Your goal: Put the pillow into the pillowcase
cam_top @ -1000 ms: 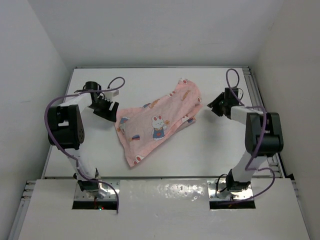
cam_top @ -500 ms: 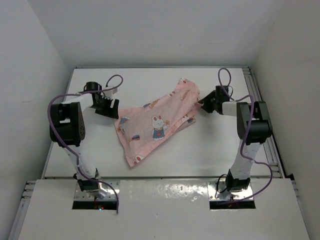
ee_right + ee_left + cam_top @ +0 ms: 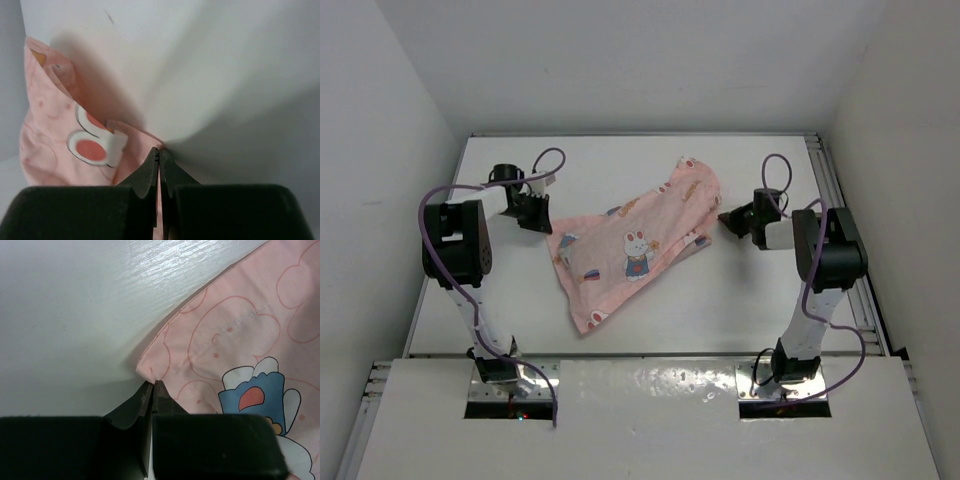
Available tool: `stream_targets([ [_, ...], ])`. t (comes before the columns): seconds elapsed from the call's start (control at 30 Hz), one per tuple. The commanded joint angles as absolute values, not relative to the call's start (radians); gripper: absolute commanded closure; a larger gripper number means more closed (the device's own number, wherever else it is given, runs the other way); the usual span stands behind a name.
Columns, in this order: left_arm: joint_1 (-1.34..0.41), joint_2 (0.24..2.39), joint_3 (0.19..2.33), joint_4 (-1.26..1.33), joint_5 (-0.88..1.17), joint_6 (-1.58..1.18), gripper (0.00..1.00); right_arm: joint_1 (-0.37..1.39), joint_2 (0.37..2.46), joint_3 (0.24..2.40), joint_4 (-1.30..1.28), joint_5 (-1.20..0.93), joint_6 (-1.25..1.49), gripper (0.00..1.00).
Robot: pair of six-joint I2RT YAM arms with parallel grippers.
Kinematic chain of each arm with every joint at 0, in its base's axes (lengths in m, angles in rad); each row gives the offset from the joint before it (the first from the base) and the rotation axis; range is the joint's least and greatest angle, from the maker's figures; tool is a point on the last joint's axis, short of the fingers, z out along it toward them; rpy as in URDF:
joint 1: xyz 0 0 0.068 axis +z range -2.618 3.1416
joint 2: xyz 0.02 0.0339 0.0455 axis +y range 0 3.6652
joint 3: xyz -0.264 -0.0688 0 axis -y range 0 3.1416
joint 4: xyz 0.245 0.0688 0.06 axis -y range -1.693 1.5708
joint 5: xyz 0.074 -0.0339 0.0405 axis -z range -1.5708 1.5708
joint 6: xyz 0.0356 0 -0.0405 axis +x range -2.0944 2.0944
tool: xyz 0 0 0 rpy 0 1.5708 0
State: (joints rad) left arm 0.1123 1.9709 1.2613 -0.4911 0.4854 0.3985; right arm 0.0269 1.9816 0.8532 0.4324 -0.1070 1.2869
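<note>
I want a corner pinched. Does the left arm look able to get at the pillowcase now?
Likely yes: the left gripper, jaws shut, sits with its tips right at the pillowcase corner on the table, nothing between them.

A robot lab cell: white table [image 3: 740,300] boxed in by plain white walls [image 3: 620,60].
</note>
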Motion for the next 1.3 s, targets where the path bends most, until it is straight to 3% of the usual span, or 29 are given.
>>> stream_targets([
  [0.0,0.112,2.0,1.255,-0.499,0.473,0.423,1.0,0.005,1.922,0.707,0.438,-0.026,1.301,1.0],
  [0.37,0.098,2.129,1.42,-0.405,0.311,0.417,1.0,-0.147,1.49,0.404,0.489,-0.044,1.137,1.0],
  [0.47,0.097,2.169,1.508,-0.4,0.298,0.405,1.0,-0.157,1.459,0.435,0.434,-0.136,0.981,1.0],
  [0.53,0.095,2.183,1.574,-0.391,0.269,0.402,1.0,-0.091,1.473,0.572,0.234,-0.184,0.785,0.94],
  [0.63,0.094,2.22,1.681,-0.385,0.229,0.391,1.0,0.042,1.485,0.686,0.074,-0.105,0.638,0.79],
  [0.67,0.095,2.239,1.709,-0.385,0.221,0.381,1.0,0.063,1.473,0.684,0.069,-0.089,0.635,0.69],
  [0.7,0.094,2.25,1.757,-0.393,0.206,0.379,0.96,0.09,1.468,0.675,0.081,-0.078,0.659,0.66],
  [0.73,0.091,2.267,1.785,-0.403,0.207,0.379,0.64,0.098,1.465,0.663,0.092,-0.066,0.687,0.62],
  [0.77,0.094,2.273,1.807,-0.422,0.212,0.385,0.49,0.106,1.465,0.651,0.104,-0.064,0.712,0.54],
  [0.87,0.077,2.214,1.859,-0.521,0.288,0.428,0.28,0.135,1.471,0.6,0.161,-0.031,0.759,0.48],
  [0.9,0.062,2.171,1.833,-0.54,0.34,0.449,0.27,0.147,1.488,0.603,0.163,-0.023,0.764,0.48],
  [0.97,-0.035,1.996,1.698,-0.535,0.365,0.561,0.41,0.155,1.514,0.627,0.149,-0.021,0.759,0.48],
  [1.0,-0.076,1.933,1.656,-0.537,0.341,0.601,0.75,0.161,1.543,0.64,0.135,-0.025,0.756,0.51],
  [1.03,-0.122,1.823,1.613,-0.535,0.324,0.661,0.87,0.164,1.558,0.649,0.129,-0.032,0.758,0.55],
  [1.07,-0.218,1.775,1.533,-0.532,0.287,0.684,0.93,0.16,1.571,0.664,0.13,-0.044,0.778,0.64],
  [1.17,-0.404,1.721,1.512,-0.639,0.282,0.762,0.86,0.14,1.621,0.672,0.178,-0.061,0.856,0.64],
  [1.27,-0.552,1.753,1.462,-0.695,0.241,0.775,0.71,0.133,1.676,0.695,0.195,-0.06,0.908,0.56],
])
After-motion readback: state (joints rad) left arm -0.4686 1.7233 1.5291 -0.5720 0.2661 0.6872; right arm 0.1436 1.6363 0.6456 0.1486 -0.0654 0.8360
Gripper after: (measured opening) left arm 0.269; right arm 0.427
